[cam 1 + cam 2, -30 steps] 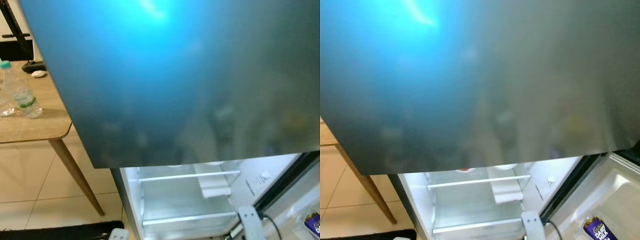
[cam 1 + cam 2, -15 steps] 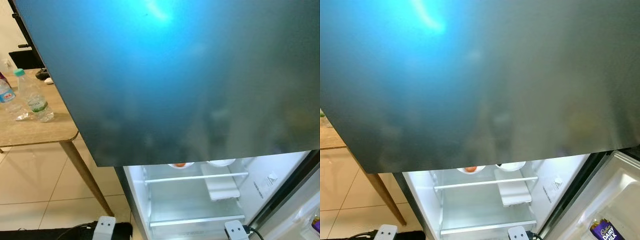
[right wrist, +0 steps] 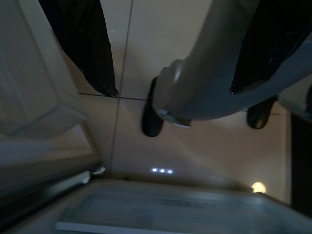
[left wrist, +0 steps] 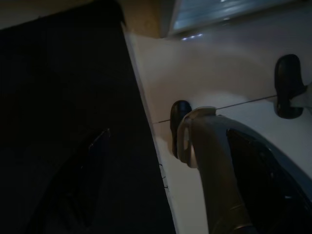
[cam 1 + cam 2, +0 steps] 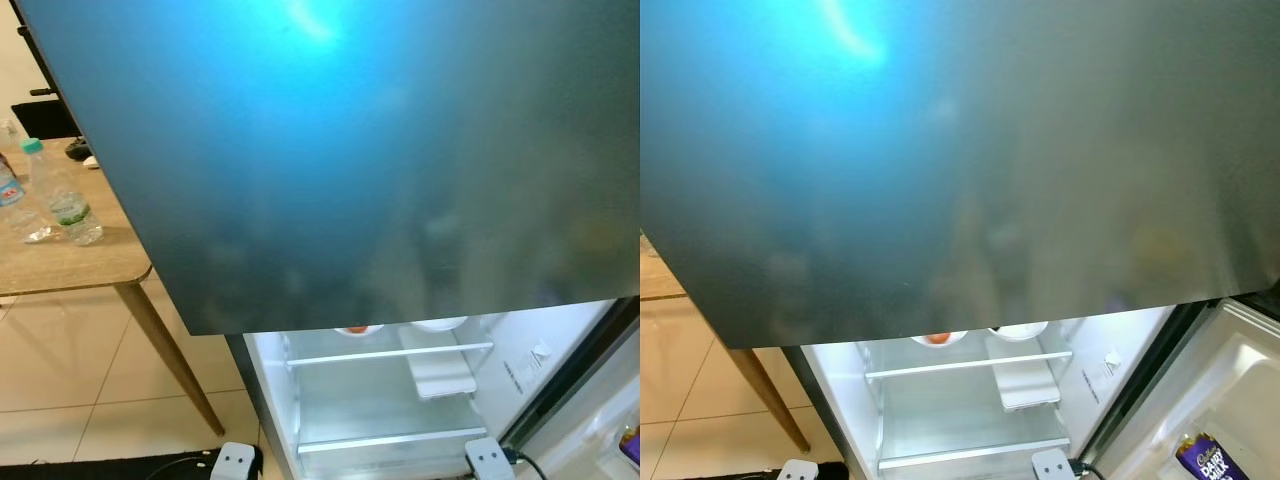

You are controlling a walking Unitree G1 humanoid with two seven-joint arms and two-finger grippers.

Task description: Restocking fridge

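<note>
The fridge stands before me with its dark upper door [image 5: 380, 150] shut and its lit lower compartment [image 5: 385, 400] open. Inside are white shelves [image 5: 390, 354], and two bowls [image 5: 940, 339] sit at the top, partly hidden by the upper door. On the right, the open lower door [image 5: 1230, 400] holds a purple chocolate bar [image 5: 1205, 462] in its rack. Both arms hang low, their silver wrists [image 5: 236, 462] at the picture's lower edge. My left gripper [image 4: 234, 105] and right gripper [image 3: 204, 117] are open over the pale tiled floor, holding nothing.
A wooden table [image 5: 70, 260] stands left of the fridge with water bottles [image 5: 60, 195] on it. A dark mat [image 5: 120, 468] lies on the tiled floor [image 5: 60, 380] below the table's corner. A black chair [image 5: 40, 115] is behind the table.
The whole picture has shifted as the camera moved, bringing more of the bowls into sight. The silver wrists have shifted along the lower edge. Nothing has been picked up.
</note>
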